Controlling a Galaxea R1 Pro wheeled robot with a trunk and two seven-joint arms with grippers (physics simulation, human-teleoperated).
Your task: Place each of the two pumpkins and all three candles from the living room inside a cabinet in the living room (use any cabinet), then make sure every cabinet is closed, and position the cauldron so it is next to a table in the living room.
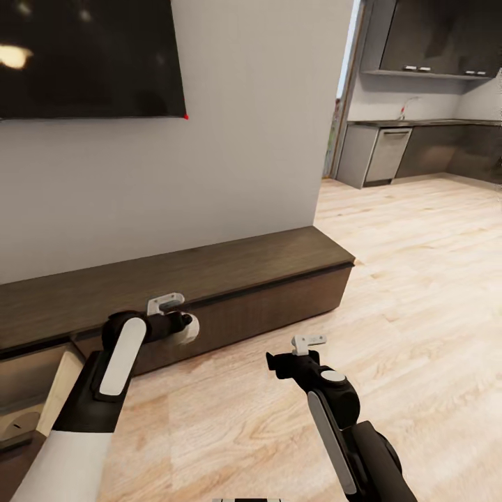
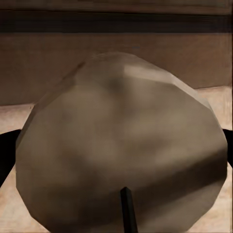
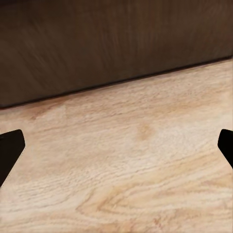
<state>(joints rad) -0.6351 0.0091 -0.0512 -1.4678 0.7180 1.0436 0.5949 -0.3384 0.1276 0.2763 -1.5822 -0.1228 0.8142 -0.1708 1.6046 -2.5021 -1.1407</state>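
At the far left of the head view, a drawer of the long, low dark-brown wood cabinet [image 1: 230, 279] is standing open, showing its pale wood interior [image 1: 59, 380]. A rounded pale shape is lying inside at the picture's edge; I cannot tell what it is.

Just right of that drawer, my left gripper [image 1: 183, 328] is holding a short, stubby grey-beige candle [image 1: 188, 329] in front of the closed drawer front. In the left wrist view the candle [image 2: 121, 145] is sitting close to the lens, with a dark fingertip [image 2: 7, 150] pressing at each side, so I am judging these jaws to be clamped on the candle. The candle is hanging just clear of the cabinet face, above the light wood plank floor [image 1: 418, 293].

Further right and nearer, my right gripper [image 1: 279, 362] is hovering over the floor, apart from the cabinet. In the right wrist view its two dark fingertips [image 3: 9, 150] are sitting at opposite edges with bare floor between them: these jaws are spread apart and carrying nothing.

At the far right, a doorway is opening onto a grey kitchen [image 1: 425, 132].

Status, as a judgement:
1. One candle is in hand and not yet in the cabinet.
2. The open drawer to its left is the likely target; it is not yet closed.
3. What the cabinet already contains cannot be confirmed.
4. Pumpkins, remaining candles and cauldron placement cannot be assessed here.
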